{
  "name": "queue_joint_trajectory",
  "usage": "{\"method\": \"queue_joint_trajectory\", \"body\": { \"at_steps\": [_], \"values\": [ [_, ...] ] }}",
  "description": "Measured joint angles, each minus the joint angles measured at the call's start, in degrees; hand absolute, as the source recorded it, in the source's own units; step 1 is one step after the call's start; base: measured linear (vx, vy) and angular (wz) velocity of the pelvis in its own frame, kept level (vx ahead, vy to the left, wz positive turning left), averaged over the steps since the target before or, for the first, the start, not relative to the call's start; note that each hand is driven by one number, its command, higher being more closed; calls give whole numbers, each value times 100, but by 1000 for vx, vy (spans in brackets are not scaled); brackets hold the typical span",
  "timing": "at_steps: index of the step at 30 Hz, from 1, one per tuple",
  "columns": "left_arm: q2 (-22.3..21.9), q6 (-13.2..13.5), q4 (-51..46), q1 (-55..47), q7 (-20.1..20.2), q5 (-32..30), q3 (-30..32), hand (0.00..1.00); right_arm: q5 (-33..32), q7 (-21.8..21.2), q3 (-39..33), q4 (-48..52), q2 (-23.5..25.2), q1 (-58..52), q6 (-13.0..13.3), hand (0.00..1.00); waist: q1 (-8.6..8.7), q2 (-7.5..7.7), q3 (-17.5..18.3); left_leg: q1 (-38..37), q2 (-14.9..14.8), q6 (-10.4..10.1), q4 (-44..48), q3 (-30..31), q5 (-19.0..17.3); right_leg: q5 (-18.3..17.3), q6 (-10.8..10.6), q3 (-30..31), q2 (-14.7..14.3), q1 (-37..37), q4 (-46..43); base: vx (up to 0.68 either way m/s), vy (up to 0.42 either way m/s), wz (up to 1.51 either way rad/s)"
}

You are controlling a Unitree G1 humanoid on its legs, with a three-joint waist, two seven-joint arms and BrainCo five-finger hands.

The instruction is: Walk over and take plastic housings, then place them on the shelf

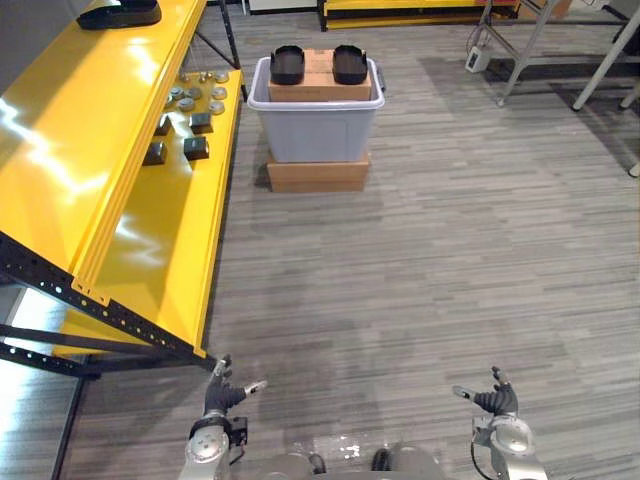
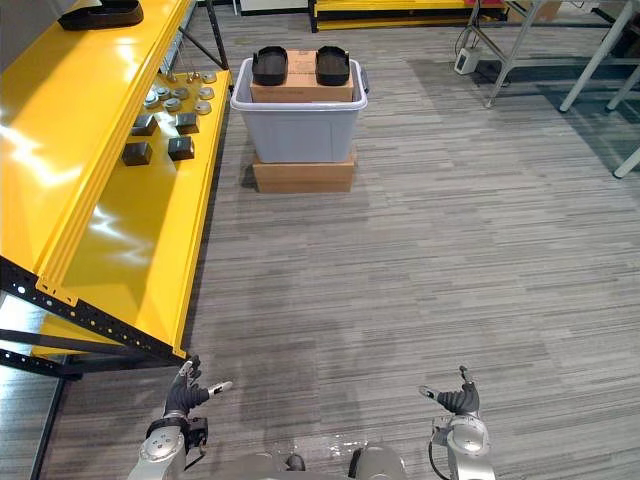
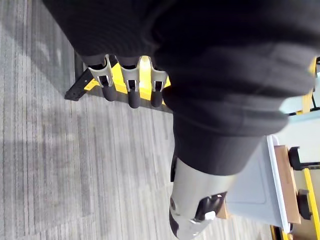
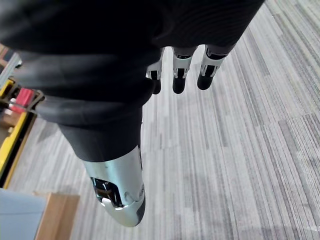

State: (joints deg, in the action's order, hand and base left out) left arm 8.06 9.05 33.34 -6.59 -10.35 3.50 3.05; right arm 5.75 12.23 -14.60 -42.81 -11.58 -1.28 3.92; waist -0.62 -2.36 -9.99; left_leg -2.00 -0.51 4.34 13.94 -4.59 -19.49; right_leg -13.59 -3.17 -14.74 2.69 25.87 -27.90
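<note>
Two black plastic housings (image 1: 288, 65) (image 1: 350, 64) lie on a cardboard box inside a grey tote (image 1: 314, 130) far ahead on the floor. A yellow shelf (image 1: 90, 170) runs along the left, and another black housing (image 1: 120, 13) rests on its upper deck at the far end. My left hand (image 1: 222, 393) hangs low by the shelf's near corner, open, holding nothing. My right hand (image 1: 495, 400) hangs low on the right over bare floor, open and holding nothing.
The tote stands on a flat cardboard box (image 1: 318, 175). Small grey metal parts (image 1: 190, 120) lie on the shelf's lower deck. Metal table legs (image 1: 545, 50) stand at the back right. Grey striped floor (image 1: 430, 260) stretches between me and the tote.
</note>
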Motion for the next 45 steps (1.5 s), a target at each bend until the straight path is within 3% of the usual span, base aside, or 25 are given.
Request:
{"method": "queue_joint_trajectory", "body": {
  "at_steps": [2,3,4,7,8,9,11,13,16,18,19,21,23,25,27,28,29,31,32,34,37,39,41,42,45],
  "values": [
    [11,0,6,94,-35,-3,-2,0,-68,21,-7,-6,-43,20,0,0,25,108,-52,-310,21,-107,-323,149,38,783,51,39,-87,174,1073,434,-91,59],
    [-15,0,65,116,-79,-10,-27,0,-69,26,-11,-5,-64,9,0,0,166,163,-54,-462,22,-253,-414,357,-4,1505,175,108,-48,209,1169,505,-156,79],
    [-59,0,151,155,-91,-18,-21,0,-70,25,-27,6,-73,-2,-1,0,227,141,-26,-494,-67,-398,-374,484,-46,1536,761,46,-37,321,770,508,-174,67],
    [-103,-14,363,173,-88,-21,-25,0,-69,3,-76,101,-1,35,1,0,210,105,-5,-463,-169,-827,284,423,198,660,987,-68,63,358,-215,601,-239,28],
    [-118,-27,465,150,-78,-22,-24,0,-69,-11,-56,101,16,-9,2,0,219,66,5,-170,-251,-1257,1495,417,517,320,1019,-119,39,-32,-258,554,-216,27],
    [-122,-35,469,139,-77,-21,-24,0,-69,-11,-46,105,14,-36,2,0,208,67,4,26,-278,-1342,2100,407,777,210,1022,-120,24,-223,-223,524,-204,22],
    [-114,-35,528,131,-31,-20,-20,0,-78,-13,4,88,14,-48,7,0,165,60,-2,764,-640,-1304,3975,118,765,14,1040,-116,-96,-802,21,437,-171,3],
    [-120,-56,647,128,40,-19,-29,0,-92,-10,4,-30,6,-37,26,0,102,59,-12,1439,-967,-887,5077,-223,530,-14,1072,-82,-250,-1410,487,393,-113,-10],
    [-119,-119,672,42,38,-10,-76,0,-231,-5,-25,-252,-36,-98,13,0,-45,172,-83,2354,-698,-567,3973,-461,291,-73,1056,56,-251,-2416,1309,386,-28,-12],
    [-121,-133,675,-40,39,-12,-92,0,-300,-1,-27,-365,-43,-87,13,0,-65,143,-97,2570,-395,-703,2613,-451,395,-120,975,80,-216,-2753,1621,343,27,-7],
    [-149,-136,670,-98,39,-11,-124,0,-304,1,-25,-460,-93,-90,12,0,-80,66,-70,2607,-202,-988,1123,-374,770,-124,885,101,-246,-3012,1917,413,39,-8],
    [-295,-135,673,-127,33,-13,-125,0,-304,9,-47,-626,-238,-82,0,0,-259,-225,-34,2769,-159,-1153,-171,-336,1297,-170,608,249,-459,-3338,2268,518,113,-34],
    [-350,-144,729,-126,35,-14,-121,0,-300,11,-51,-775,-198,-49,-6,0,-371,-225,-11,2925,-124,-805,-151,-251,1887,-429,306,369,-449,-3681,2332,581,172,-39],
    [-357,-169,816,-124,42,-16,-126,0,-297,-1,-29,-819,-43,-9,-9,0,-330,102,178,2941,198,18,108,-383,2487,-647,-54,558,-19,-3641,1852,728,151,-13],
    [-382,-176,928,73,45,-16,-126,0,-291,-7,-127,-923,17,13,3,0,-338,291,173,2984,331,114,707,-512,1890,-650,-355,800,267,-3164,464,705,146,7],
    [-365,-194,1006,113,45,-16,-126,0,-291,-6,-134,-1030,45,-2,-22,0,-314,376,177,2730,436,152,886,-523,1519,-292,-1003,970,420,-2767,-825,681,142,6],
    [-356,-201,1013,114,44,-15,-129,0,-291,-6,-130,-1022,59,-29,-19,0,-277,393,181,2572,479,181,917,-505,1362,-174,-1224,1074,494,-2541,-1500,808,141,10],
    [-327,-215,1012,93,34,-16,-128,0,-291,-13,-105,-995,95,-29,-13,0,-170,333,168,1841,511,220,802,-456,994,-223,-1026,1016,728,-1807,-3402,690,109,-2],
    [-297,-216,1012,91,32,-15,-130,0,-292,-13,-98,-975,144,-43,2,0,-141,308,163,1346,511,235,556,-403,922,-319,-655,797,867,-1498,-3796,448,67,-5],
    [-268,-198,1011,146,33,-7,-129,0,-291,-13,-54,-966,157,-9,14,0,-32,247,134,624,450,227,29,-278,916,-512,-221,391,923,-998,-3424,465,34,10],
    [-287,-204,1053,260,33,28,-128,0,-293,-13,-43,-970,135,10,22,0,3,128,56,33,260,195,-348,-229,897,-579,-97,155,670,-575,-1850,479,-75,8],
    [-266,-207,1074,329,31,30,-122,0,-294,-13,-17,-971,147,-14,19,0,29,93,11,-271,89,13,-432,-112,769,43,-199,92,379,-396,159,472,-171,31],
    [-224,-207,1168,290,31,19,-121,0,-293,-12,-39,-991,171,-100,-15,0,154,197,39,-616,10,-354,-521,57,532,1737,162,315,211,-569,1215,523,-231,54],
    [-236,-208,1220,282,33,18,-124,0,-293,-11,-59,-988,164,-132,-16,0,155,174,48,-642,-60,-419,-479,86,492,1596,463,338,146,-535,1052,560,-275,23],
    [-270,-224,1439,278,38,15,-124,0,-297,-18,-145,-976,224,-142,-11,0,156,107,70,-136,-323,-824,1158,51,371,787,750,167,139,-561,228,389,-220,21]
  ]
}}
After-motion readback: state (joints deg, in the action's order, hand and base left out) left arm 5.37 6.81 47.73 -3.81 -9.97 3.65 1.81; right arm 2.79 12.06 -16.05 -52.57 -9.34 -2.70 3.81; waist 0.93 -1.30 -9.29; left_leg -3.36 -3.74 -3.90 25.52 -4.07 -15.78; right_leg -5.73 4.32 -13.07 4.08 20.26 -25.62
